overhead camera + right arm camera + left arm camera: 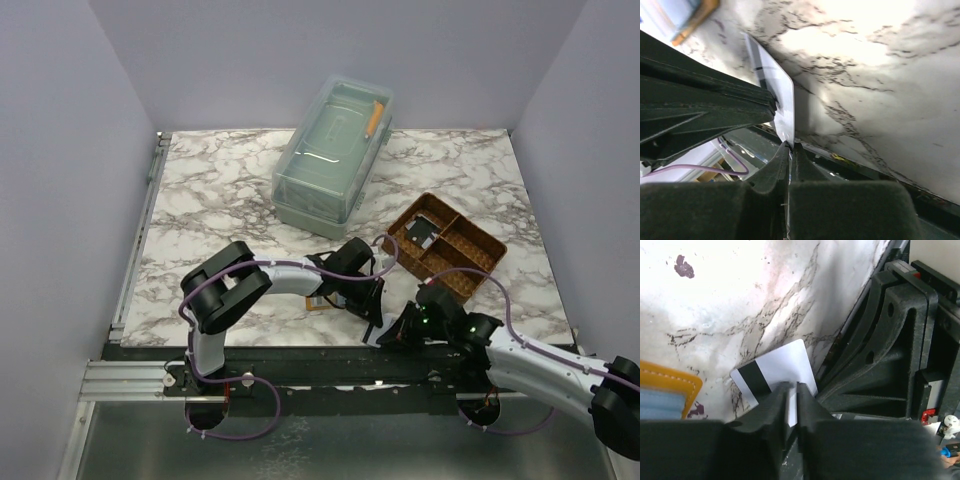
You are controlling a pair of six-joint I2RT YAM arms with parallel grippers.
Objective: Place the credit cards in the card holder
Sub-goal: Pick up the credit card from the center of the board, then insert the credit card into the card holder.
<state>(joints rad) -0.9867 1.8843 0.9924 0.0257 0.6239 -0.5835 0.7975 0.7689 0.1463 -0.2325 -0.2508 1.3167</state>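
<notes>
Credit card (785, 362) in left end effector (790, 392); right end effector (789, 149) too

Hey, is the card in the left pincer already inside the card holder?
No, the white card sits pinched in the left pincer, apart from the card holder lying beside it.

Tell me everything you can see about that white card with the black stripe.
The thin white rectangular card, plastic by its look, has rounded corners and a black stripe across one end. It is tilted up from the marble table, near its front edge. The left claw pinches one edge and the right claw a corner.
</notes>
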